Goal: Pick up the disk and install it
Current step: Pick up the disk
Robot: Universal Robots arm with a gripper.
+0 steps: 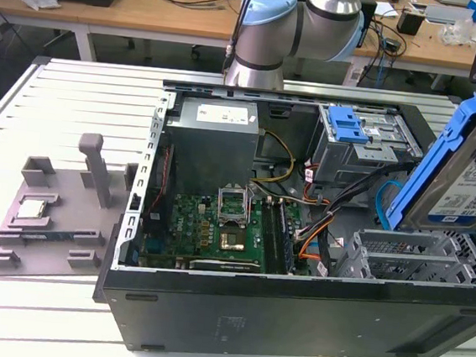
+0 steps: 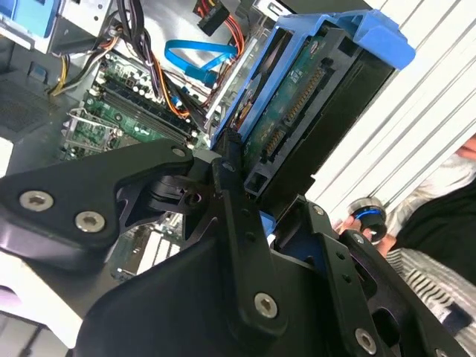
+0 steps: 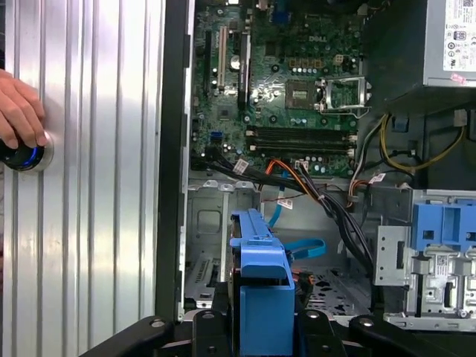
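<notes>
In the exterior view the disk point(image 1: 466, 179) hangs tilted, label side showing, over the open computer case point(image 1: 233, 313), above the drive cage point(image 1: 407, 258) at the end of the case away from the motherboard point(image 1: 208, 222); it touches nothing inside the case. In the second wrist view the gripper point(image 2: 279, 216) has its jaws drawn in against the disk's two broad sides, clamping drive and blue carrier near one end, with the connector edge point(image 2: 297, 100) right next to the fingers. In the first wrist view the carrier appears edge-on above the case's empty bay, and a hand point(image 3: 18, 108) rests on a round button point(image 3: 22, 155) on the table point(image 3: 97, 186) outside the case wall. By my judgement the drive is stiff and fairly heavy for its size, but shock-sensitive, while the plastic carrier flexes. The flat metal faces suit a grip better than the connector or circuit board.
</notes>
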